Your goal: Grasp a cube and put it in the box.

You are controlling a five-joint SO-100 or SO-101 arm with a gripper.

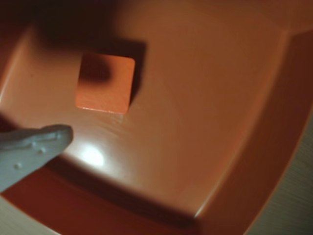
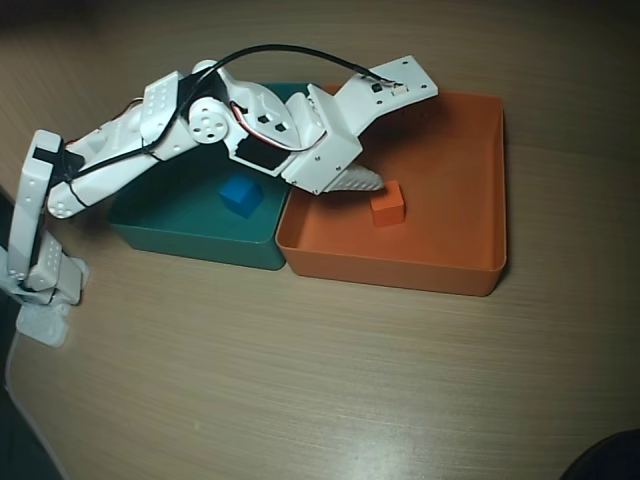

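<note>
Tool point(image 2: 372, 185): white, two-fingered, hanging over the left part of the orange box in the overhead view. One pale ribbed finger point(image 1: 34, 149) visible in the wrist view, entering from the left edge, tip clear of the cube and touching nothing that can be seen. Second finger out of that view. Jaws spread, nothing between them; released, empty.

Cube point(image 1: 105, 83): small, solid, orange, matte, plain faces, softly rounded corners. Resting flat on the floor of the box, top face partly under the tool's shadow, dark shadow cast along its right side in the wrist view. In the overhead view point(image 2: 387, 203) placed left of the box's centre, just beside the finger tip, free of the walls.

Box point(image 2: 470, 190): large, shallow, square, orange plastic, upright walls, smooth glossy floor with a bright spot of reflected light in the wrist view point(image 1: 220, 98).

Teal tray point(image 2: 190, 235): like size, set against the box's left wall in the overhead view, containing a small blue cube point(image 2: 240, 194).

Arm point(image 2: 150, 140): white, black cable looped over it, reaching across the teal tray from a base at the left edge.

Tabletop point(image 2: 320, 380): light wood grain, carrying both trays.
</note>
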